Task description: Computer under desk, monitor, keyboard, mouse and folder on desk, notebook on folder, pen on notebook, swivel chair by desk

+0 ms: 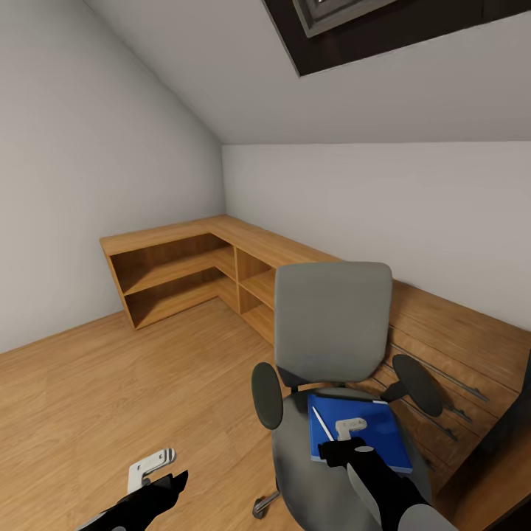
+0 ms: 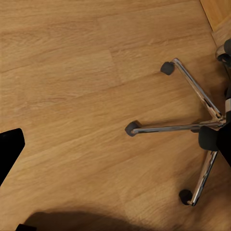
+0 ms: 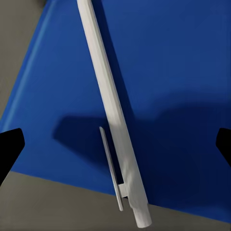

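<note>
Two grippers in the head view, both low in frame: left gripper [image 1: 151, 467] over bare wooden floor [image 1: 110, 398], fingers spread and holding nothing; right gripper [image 1: 350, 429] poised over the seat of the swivel chair [image 1: 332, 324], its fingers wide apart and not closed on anything. No brand marks, labels or readable writing on any surface. Folder [image 1: 369, 435], bright blue, lies flat on the grey chair seat, one edge toward the chair back. Pen [image 1: 321, 423], thin and whitish, rests on the folder near its edge on the robot's left side, touching the blue cover. Right wrist view: pen [image 3: 113, 120] runs lengthwise between the two dark fingertips [image 3: 9, 149], its clip visible near one end, that end close to the folder's [image 3: 168, 72] edge where grey seat padding begins; fingertips stand well to either side of the pen, not touching it. Left wrist view: chrome star base of the chair [image 2: 192, 127] with black castors on the wood floor [image 2: 72, 96], one dark fingertip [image 2: 9, 147] at each side of the frame. Behind the chair, a light wooden L-shaped shelf unit [image 1: 192, 273] against white walls, and wooden drawer fronts with slim bar handles [image 1: 442, 369] beside the chair
</note>
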Robot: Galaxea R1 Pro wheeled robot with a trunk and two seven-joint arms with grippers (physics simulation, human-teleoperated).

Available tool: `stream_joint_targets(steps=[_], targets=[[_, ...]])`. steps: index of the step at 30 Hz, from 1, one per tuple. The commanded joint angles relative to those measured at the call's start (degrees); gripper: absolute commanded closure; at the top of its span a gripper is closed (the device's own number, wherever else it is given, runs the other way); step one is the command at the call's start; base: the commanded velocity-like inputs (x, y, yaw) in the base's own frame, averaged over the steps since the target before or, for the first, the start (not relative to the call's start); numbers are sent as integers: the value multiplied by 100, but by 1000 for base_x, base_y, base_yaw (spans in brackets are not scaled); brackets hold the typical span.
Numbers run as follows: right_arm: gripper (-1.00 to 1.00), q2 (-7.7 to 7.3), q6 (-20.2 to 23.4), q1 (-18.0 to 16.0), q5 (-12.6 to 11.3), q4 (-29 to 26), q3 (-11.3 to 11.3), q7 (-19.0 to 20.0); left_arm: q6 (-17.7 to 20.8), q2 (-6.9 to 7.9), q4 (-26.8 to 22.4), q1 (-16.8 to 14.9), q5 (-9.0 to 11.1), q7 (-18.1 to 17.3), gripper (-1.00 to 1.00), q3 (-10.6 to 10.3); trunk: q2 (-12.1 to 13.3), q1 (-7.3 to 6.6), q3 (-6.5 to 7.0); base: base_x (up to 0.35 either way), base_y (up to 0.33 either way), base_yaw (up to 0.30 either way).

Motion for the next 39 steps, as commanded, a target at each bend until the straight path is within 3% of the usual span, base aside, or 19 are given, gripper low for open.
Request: stream_joint_targets(steps=[1, 39], targets=[[-100, -4, 29, -3, -51, -8, 39, -30, 18, -4, -10, 1, 61, 41, -100, 7, -3, 0, -4, 0, 0, 0], [-100, -4, 29, -3, -51, -8, 46, -30, 18, -20, -19, -1, 69, 63, -100, -11, -243, 132, -112, 0, 0, 0]])
